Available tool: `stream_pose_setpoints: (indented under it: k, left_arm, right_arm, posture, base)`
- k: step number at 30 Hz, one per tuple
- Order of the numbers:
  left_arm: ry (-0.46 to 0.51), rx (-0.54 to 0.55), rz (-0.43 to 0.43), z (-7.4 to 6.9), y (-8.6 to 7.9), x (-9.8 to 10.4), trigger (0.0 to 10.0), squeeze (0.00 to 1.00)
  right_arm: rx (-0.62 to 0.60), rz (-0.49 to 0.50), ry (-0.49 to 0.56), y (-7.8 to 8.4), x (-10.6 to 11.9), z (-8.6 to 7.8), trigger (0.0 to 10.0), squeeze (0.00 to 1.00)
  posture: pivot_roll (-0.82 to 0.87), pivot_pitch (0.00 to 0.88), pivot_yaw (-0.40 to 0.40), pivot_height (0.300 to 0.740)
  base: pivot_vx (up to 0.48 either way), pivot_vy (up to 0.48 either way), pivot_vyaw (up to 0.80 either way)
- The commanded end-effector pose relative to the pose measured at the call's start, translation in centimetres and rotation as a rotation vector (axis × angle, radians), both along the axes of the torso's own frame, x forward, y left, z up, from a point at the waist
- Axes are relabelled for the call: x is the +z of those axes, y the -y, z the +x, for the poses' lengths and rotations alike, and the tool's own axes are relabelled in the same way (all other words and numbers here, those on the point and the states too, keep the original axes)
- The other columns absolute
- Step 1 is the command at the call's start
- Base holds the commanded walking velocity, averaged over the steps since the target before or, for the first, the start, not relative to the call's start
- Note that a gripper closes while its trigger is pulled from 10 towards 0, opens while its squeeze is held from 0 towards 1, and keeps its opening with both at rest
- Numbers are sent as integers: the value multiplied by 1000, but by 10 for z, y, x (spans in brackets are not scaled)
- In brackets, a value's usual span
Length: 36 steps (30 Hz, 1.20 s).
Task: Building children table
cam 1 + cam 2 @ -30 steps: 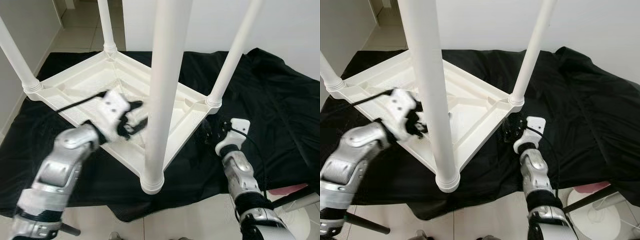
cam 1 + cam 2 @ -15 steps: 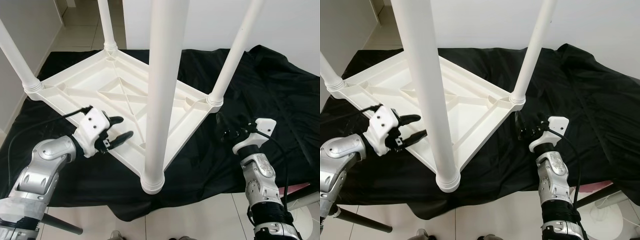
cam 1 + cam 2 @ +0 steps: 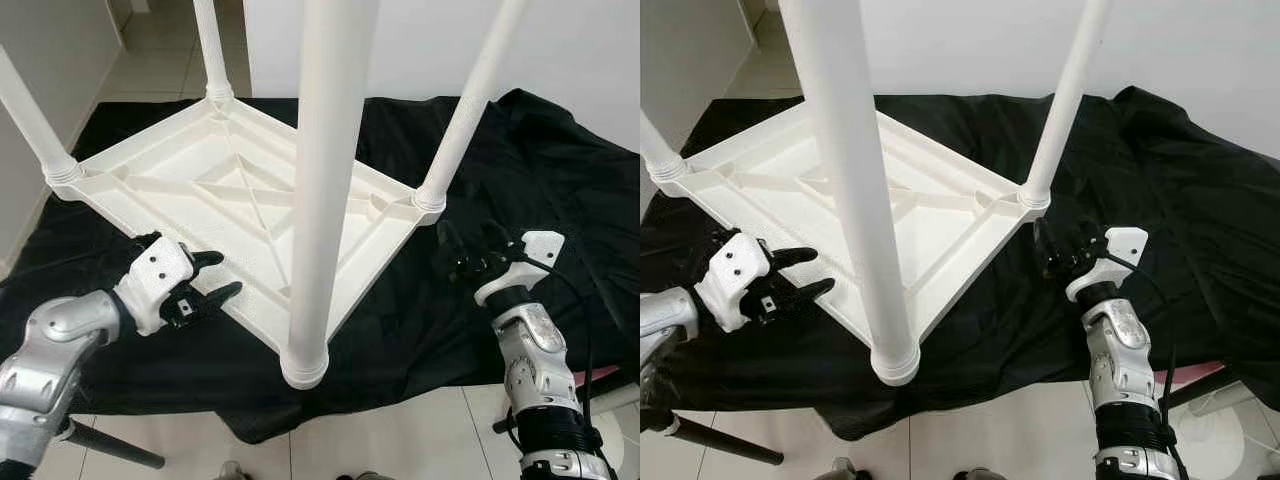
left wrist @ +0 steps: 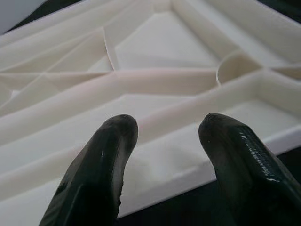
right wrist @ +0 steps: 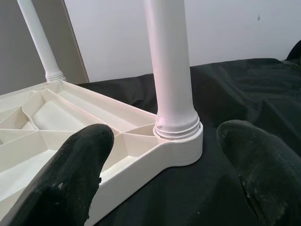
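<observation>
The table point(image 3: 240, 190) lies upside down on a black cloth point(image 3: 540, 170), ribbed underside up, w/ all four legs seated in the corner sockets and standing upright. The near leg point(image 3: 320, 180) rises close to the camera, the right leg point(image 3: 465, 110) sits at the corner by the right arm, and two more stand at the far and left corners.

Left gripper point(image 3: 205, 285) hovers just off the near-left edge of the table, fingers spread apart, empty, pointing in at the rim; the wrist cam looks across the ribs w/ both fingertips point(image 4: 117, 141) above the edge. Right gripper point(image 3: 1060, 250) is beside the right corner, fingers also apart and empty, aimed at the leg base & its threaded collar point(image 5: 176, 127).

Judgement: assembly looks about done, so the step in hand is prob. checking the legs are tight or getting a hold to flip the table. To do it well:
- Close on the rim or a rib, not the thin flat panel.
- Take grips on opposite sides so the load is balanced.
- Watch the near leg; it's tall and blocks the view and the swing path.
- Keep the cloth clear of the fingers, since it's loose and wrinkled and could drag.
</observation>
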<state>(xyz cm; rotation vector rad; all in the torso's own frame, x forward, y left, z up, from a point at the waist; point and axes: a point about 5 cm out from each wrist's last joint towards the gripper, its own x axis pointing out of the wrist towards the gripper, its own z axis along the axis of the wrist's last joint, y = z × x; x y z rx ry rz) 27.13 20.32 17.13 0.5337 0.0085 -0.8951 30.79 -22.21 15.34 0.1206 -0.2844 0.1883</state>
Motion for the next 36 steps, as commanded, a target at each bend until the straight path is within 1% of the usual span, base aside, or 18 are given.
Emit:
stream_pose_setpoints:
  k: [1, 4, 5, 7, 10, 11, 14, 15, 17, 18, 20, 23, 26, 27, 28, 29, 31, 36]
  left_arm:
    - [-133, -286, 118, -16, 9, -12, 10000, 0]
    - [-136, -290, 129, -16, 10, -14, 10000, 0]
    - [-119, -296, 163, -15, 11, -18, 10000, 0]
    - [-99, -297, 203, -12, 14, -23, 10000, 0]
    - [-93, -296, 192, -10, 19, -24, 10000, 0]
    - [-85, -321, 183, -9, 28, -24, 10000, 0]
    - [-84, -327, 182, -10, 30, -24, 10000, 0]
    - [-73, -358, 204, -11, 38, -27, 10000, 0]
    - [-73, -358, 204, -11, 38, -27, 10000, 0]
    - [-70, -371, 205, -11, 41, -28, 10000, 0]
    - [-51, -392, 200, -8, 52, -29, 10000, 0]
    - [-48, -393, 199, -6, 56, -31, 10000, 0]
    - [-26, -423, 194, -3, 73, -36, 10000, 0]
    - [-18, -429, 180, -3, 80, -36, 10000, 0]
    - [-18, -429, 180, -3, 80, -36, 10000, 0]
    - [-13, -432, 169, -2, 84, -37, 10000, 0]
    - [-11, -426, 124, -3, 94, -36, 10000, 0]
    - [15, -386, 95, 1, 97, -34, 10000, 0]
  right_arm:
    - [15, -6, -20, 0, -3, -2, 10000, 0]
    - [19, -6, -21, -1, -2, -2, 10000, 0]
    - [21, -9, -22, -1, -2, -1, 10000, 0]
    - [17, -15, -20, -2, 0, -1, 10000, 0]
    - [13, -14, -18, -2, 0, -1, 10000, 0]
    - [8, -14, -17, -1, 1, -1, 10000, 0]
    - [8, -14, -17, 0, 1, -1, 10000, 0]
    - [6, -13, -17, -1, 0, -2, 10000, 0]
    - [6, -13, -17, -1, 0, -2, 10000, 0]
    - [5, -13, -17, -1, 0, -2, 10000, 0]
    - [-1, -11, -16, -1, 0, -3, 10000, 0]
    - [-2, -10, -16, 0, 0, -3, 10000, 0]
    - [-6, -8, -16, -2, -1, -4, 10000, 0]
    - [-8, -7, -14, -2, -1, -5, 10000, 0]
    - [-8, -7, -14, -2, -1, -5, 10000, 0]
    - [-9, -7, -14, -2, -1, -5, 10000, 0]
    - [-23, 0, -11, -1, -1, -6, 10000, 0]
    - [-24, 4, -14, -2, -3, -9, 10000, 0]
  posture:
    - [20, 92, -36, 740]
    - [20, 92, -36, 740]
    - [18, 90, -36, 740]
    - [9, 83, -31, 740]
    - [7, 81, -30, 740]
    - [7, 81, -30, 740]
    - [7, 81, -30, 740]
    - [-4, 71, -19, 740]
    - [-4, 71, -19, 740]
    - [-4, 71, -19, 740]
    - [-10, 68, -14, 740]
    - [-14, 66, -10, 740]
    - [-23, 63, -1, 740]
    - [-29, 62, 6, 740]
    - [-29, 62, 6, 740]
    - [-29, 62, 6, 740]
    - [-37, 62, 13, 740]
    - [-38, 67, 11, 740]
  base:
    - [0, 0, 0]
    - [0, 0, 0]
    - [0, 0, 0]
    - [0, 0, 0]
    - [0, 0, 0]
    - [0, 0, 0]
    - [0, 0, 0]
    - [0, 0, 0]
    - [0, 0, 0]
    - [0, 0, 0]
    - [0, 0, 0]
    - [0, 0, 0]
    - [0, 0, 0]
    - [0, 0, 0]
    - [0, 0, 0]
    - [0, 0, 0]
    - [0, 0, 0]
    - [0, 0, 0]
